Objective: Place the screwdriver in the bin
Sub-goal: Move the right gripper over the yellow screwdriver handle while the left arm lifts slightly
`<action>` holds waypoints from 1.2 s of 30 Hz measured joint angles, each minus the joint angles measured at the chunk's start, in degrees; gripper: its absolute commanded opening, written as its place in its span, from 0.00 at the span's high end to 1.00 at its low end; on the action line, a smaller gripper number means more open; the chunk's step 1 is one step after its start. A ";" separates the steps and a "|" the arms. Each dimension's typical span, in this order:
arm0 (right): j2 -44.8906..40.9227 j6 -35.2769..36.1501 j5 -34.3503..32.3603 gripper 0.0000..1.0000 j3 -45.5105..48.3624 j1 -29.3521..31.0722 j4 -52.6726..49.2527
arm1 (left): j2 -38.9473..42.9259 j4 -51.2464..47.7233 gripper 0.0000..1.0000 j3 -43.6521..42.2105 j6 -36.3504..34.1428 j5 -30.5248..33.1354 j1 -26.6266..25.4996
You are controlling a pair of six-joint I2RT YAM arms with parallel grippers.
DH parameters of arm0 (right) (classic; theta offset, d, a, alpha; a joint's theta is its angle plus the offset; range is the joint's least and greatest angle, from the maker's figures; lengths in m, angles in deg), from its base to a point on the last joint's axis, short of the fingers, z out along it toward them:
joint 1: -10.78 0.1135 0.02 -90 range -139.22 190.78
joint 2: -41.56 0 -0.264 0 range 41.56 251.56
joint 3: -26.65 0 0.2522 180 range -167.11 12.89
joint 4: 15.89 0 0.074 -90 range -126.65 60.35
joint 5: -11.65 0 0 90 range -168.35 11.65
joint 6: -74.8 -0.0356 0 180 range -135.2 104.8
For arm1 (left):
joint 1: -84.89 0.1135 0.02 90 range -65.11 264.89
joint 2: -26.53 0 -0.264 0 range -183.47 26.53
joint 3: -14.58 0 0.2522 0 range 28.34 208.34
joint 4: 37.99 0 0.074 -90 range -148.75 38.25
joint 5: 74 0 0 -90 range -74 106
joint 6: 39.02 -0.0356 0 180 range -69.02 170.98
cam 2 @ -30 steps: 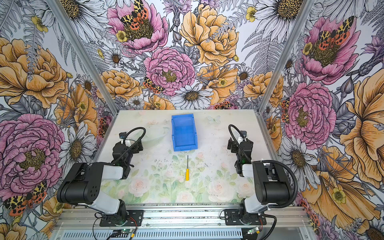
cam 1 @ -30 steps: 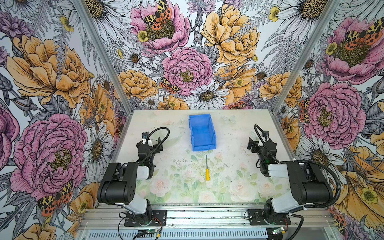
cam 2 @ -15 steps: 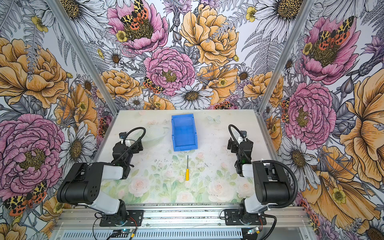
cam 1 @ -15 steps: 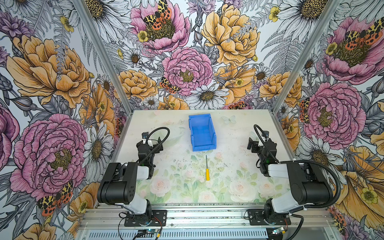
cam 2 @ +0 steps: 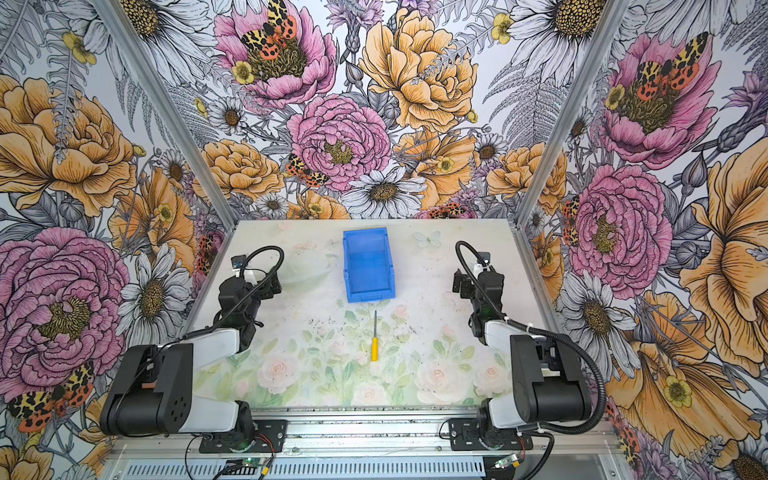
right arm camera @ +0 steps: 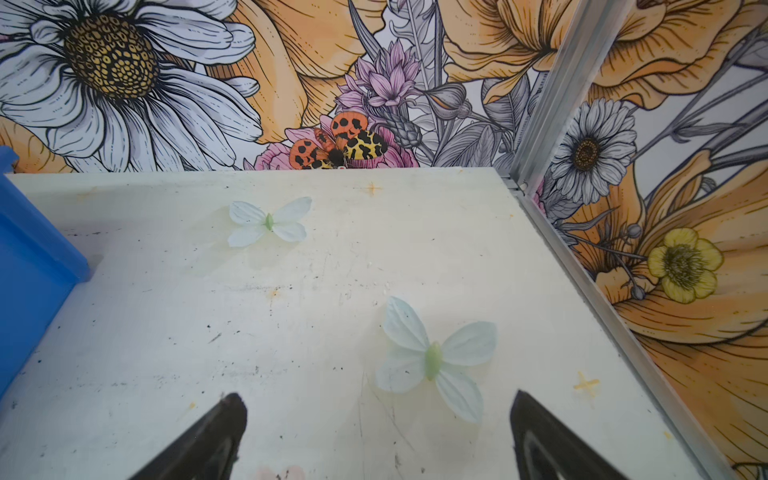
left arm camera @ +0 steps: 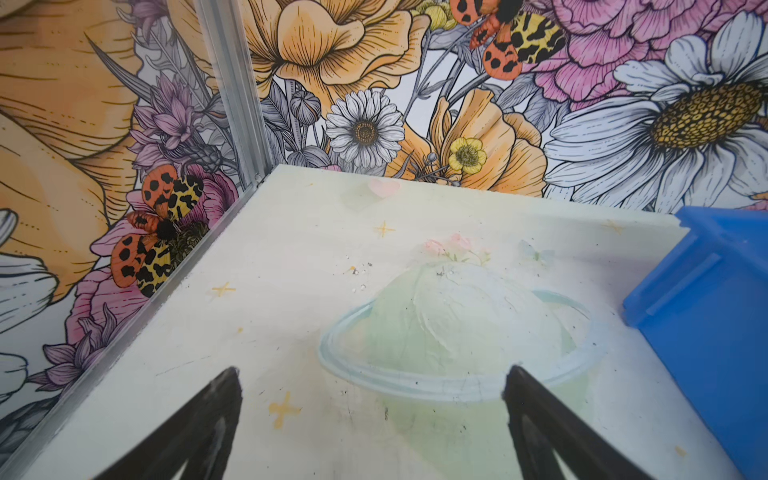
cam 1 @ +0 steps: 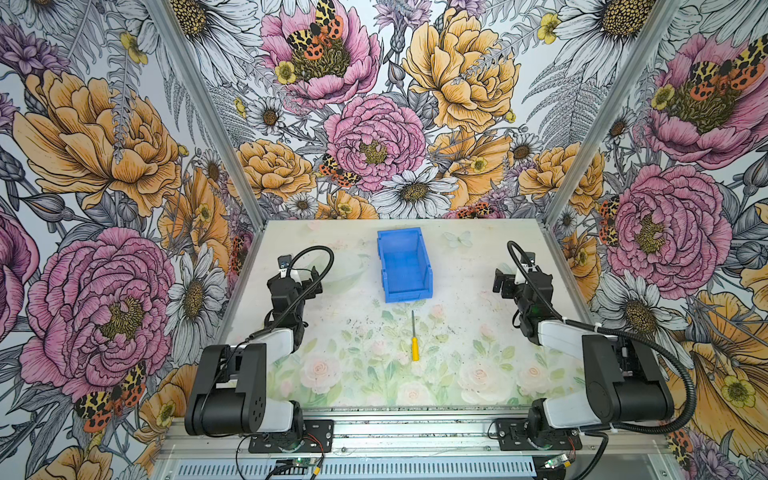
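Note:
The screwdriver (cam 1: 414, 338) (cam 2: 375, 338) lies flat on the table in both top views, yellow handle toward the front, thin dark shaft pointing at the bin. The blue bin (cam 1: 404, 264) (cam 2: 367, 264) stands just behind it at mid-table, empty; an outer wall of it shows in the left wrist view (left arm camera: 706, 307) and the right wrist view (right arm camera: 29, 266). My left gripper (cam 1: 299, 282) (left arm camera: 372, 378) hovers open at the left of the bin, nothing between its fingers. My right gripper (cam 1: 505, 284) (right arm camera: 376, 401) stands open at the right, also empty. Both are well away from the screwdriver.
Floral walls with aluminium corner posts (cam 1: 569, 166) close in the table on three sides. The table top (cam 1: 353, 374) bears a faded flower print. Both arm bases sit on the metal rail (cam 1: 415, 432) along the front edge.

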 measured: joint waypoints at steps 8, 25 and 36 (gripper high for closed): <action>-11.45 -0.48 -5.88 0.00 -1.55 4.81 -14.51 | 5.75 -16.28 0.01 3.98 4.68 -1.38 0.24; -19.54 -22.84 -19.93 0.01 -16.68 12.22 -56.83 | 10.43 -40.65 0.01 11.54 15.10 -10.05 0.20; -9.99 -39.17 -12.94 0.01 -20.26 24.35 -66.31 | 14.34 -47.82 0.01 11.58 19.82 -15.96 -0.59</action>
